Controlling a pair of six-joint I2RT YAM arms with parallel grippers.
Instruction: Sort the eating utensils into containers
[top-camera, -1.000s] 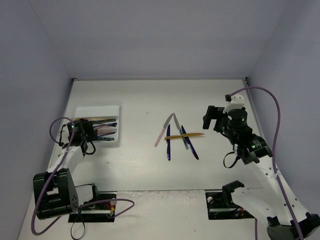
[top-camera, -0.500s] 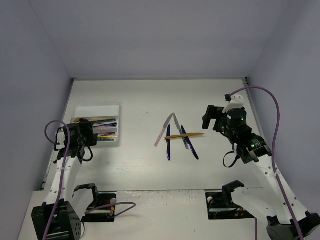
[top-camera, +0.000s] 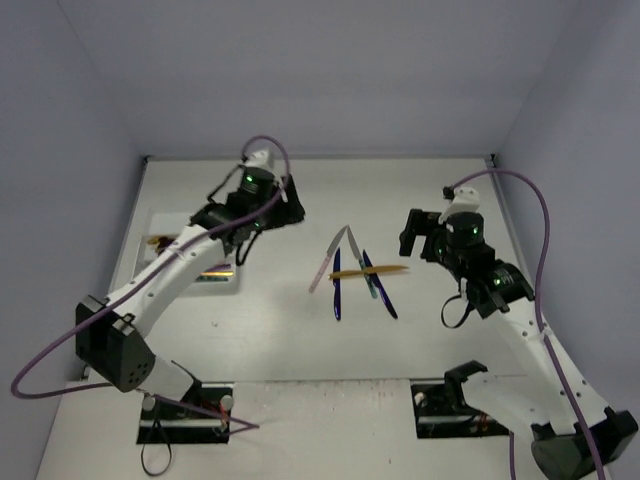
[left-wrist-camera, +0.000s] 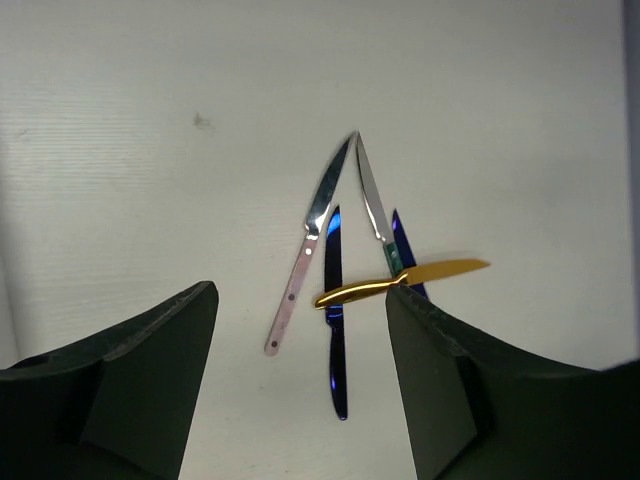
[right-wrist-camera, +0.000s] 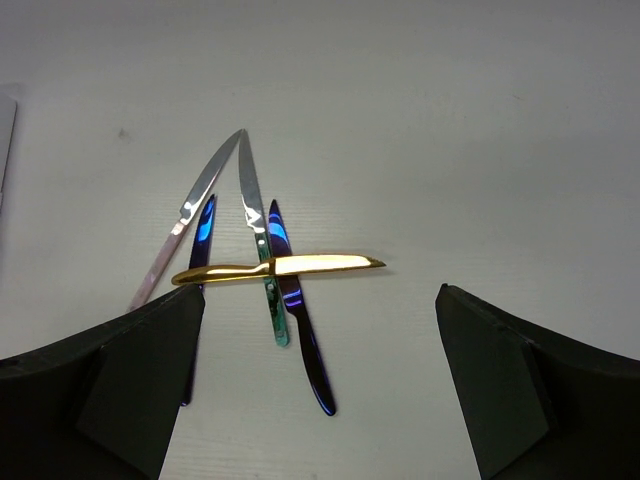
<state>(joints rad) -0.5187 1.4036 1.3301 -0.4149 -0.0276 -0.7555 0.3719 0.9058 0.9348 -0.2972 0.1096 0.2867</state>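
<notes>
Several knives lie in a loose pile mid-table: a pink-handled one (top-camera: 322, 268), two dark blue ones (top-camera: 336, 290) (top-camera: 382, 292), a teal-handled one (top-camera: 366, 270), and a gold one (top-camera: 368, 271) lying across them. My left gripper (top-camera: 291, 209) is open and empty, above and left of the pile; its view shows the gold knife (left-wrist-camera: 400, 283) and a blue knife (left-wrist-camera: 335, 330) between the fingers (left-wrist-camera: 150, 380). My right gripper (top-camera: 412, 236) is open and empty to the right of the pile, with the gold knife (right-wrist-camera: 280, 267) ahead of it. The white tray (top-camera: 165, 216) holds several utensils at the left and is partly hidden by my left arm.
The left arm stretches diagonally over the tray. Grey walls enclose the table on the left, back and right. The arm bases and cables sit at the near edge.
My left arm has swung from over the tray up and right toward the knife pile. My right gripper has barely moved.
</notes>
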